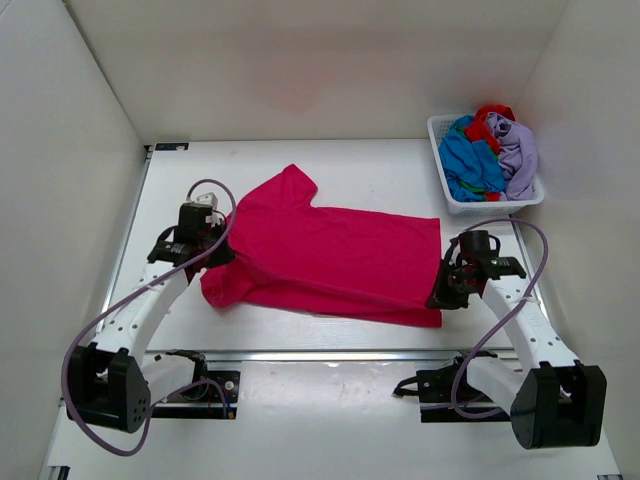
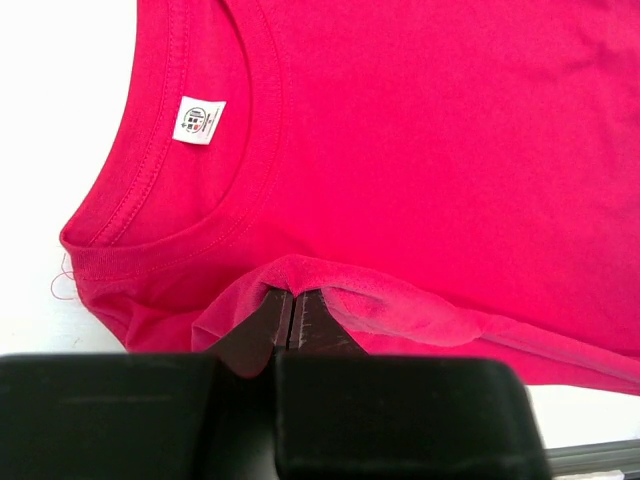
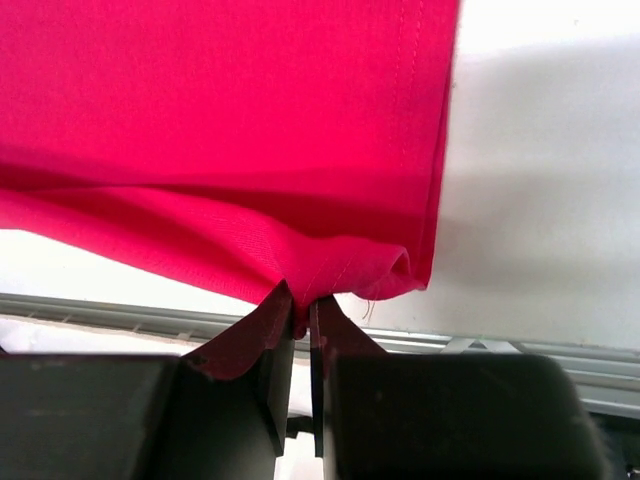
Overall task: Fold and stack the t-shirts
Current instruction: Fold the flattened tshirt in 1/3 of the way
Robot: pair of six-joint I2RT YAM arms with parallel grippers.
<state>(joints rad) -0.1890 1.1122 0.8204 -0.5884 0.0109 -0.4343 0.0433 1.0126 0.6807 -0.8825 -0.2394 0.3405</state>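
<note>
- Grip: left pincer (image 2: 291,318) is clamped on the magenta t-shirt (image 1: 330,255) beside the collar, and right pincer (image 3: 303,318) on its hem corner.
- Move both together, cloth taut, for a straight fold.

Looks like a robotics lab test cell rather than a living space. Boxed in by plain white panels (image 1: 60,180) on the left, far and right sides of a white tabletop (image 1: 380,175). White-and-black left arm (image 1: 150,305) and right arm (image 1: 520,315) bolted at the near edge, with lilac cables (image 1: 209,183) looping from bases to wrists. Metal rail (image 1: 320,353) along that same near edge. Laundry as the only props: a magenta t-shirt (image 1: 330,255) spread mid-tabletop, a white slatted basket (image 1: 490,206) heaped with shirts (image 1: 480,150) at the far right corner.
</note>
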